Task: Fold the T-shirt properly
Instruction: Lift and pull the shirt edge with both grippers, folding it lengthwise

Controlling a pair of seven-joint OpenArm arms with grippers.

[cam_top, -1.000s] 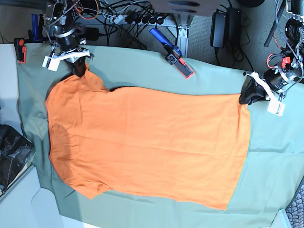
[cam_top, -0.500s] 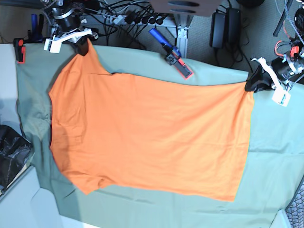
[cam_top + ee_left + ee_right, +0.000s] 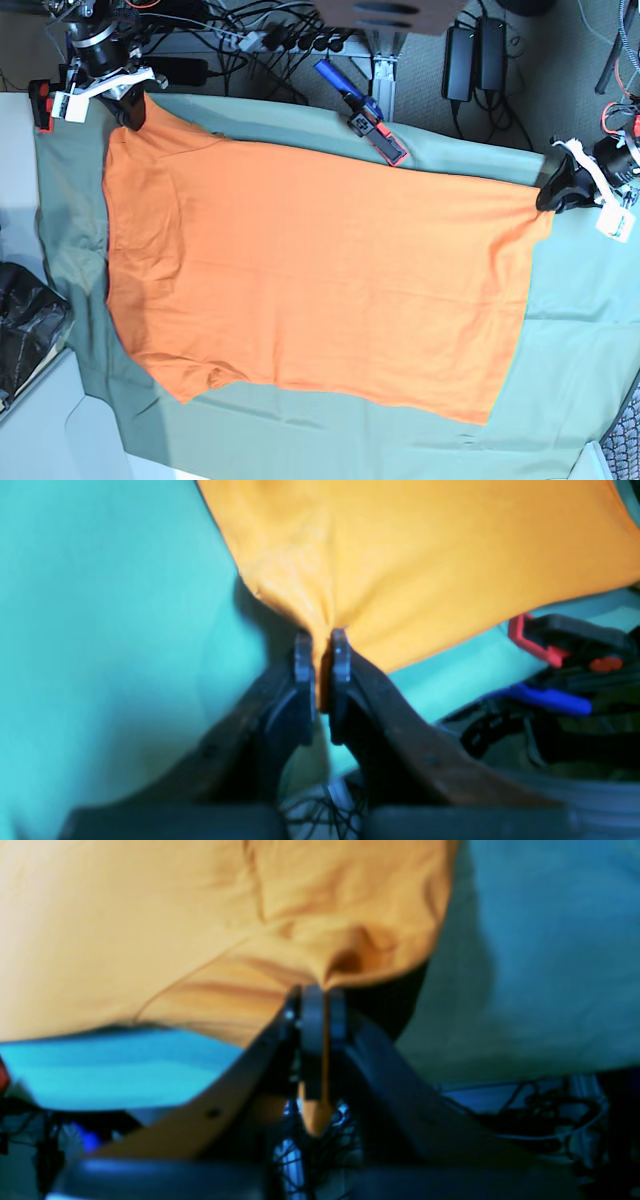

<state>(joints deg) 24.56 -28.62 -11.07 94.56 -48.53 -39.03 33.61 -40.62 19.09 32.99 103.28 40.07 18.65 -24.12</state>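
Where pinched, T-shirt (image 3: 310, 280) taut, bright orange.

T-shirt's upper edge held up, lower part on cloth (image 3: 580, 330) covering worktop. Right end effector (image 3: 131, 110) at 10 o'clock corner of shirt, left end effector (image 3: 556, 190) at 3 o'clock corner. Clamp (image 3: 362, 115) at 12 o'clock edge.

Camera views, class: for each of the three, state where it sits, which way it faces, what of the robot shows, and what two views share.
Base: overhead, looking down on the T-shirt partly lifted off the green cloth; both arms show.
Left wrist: on the arm, facing along its left hand, shut on the shirt's corner.
Right wrist: likewise behind the right hand, shut on the shirt.
Shared: base and left wrist both show the red-and-blue clamp.
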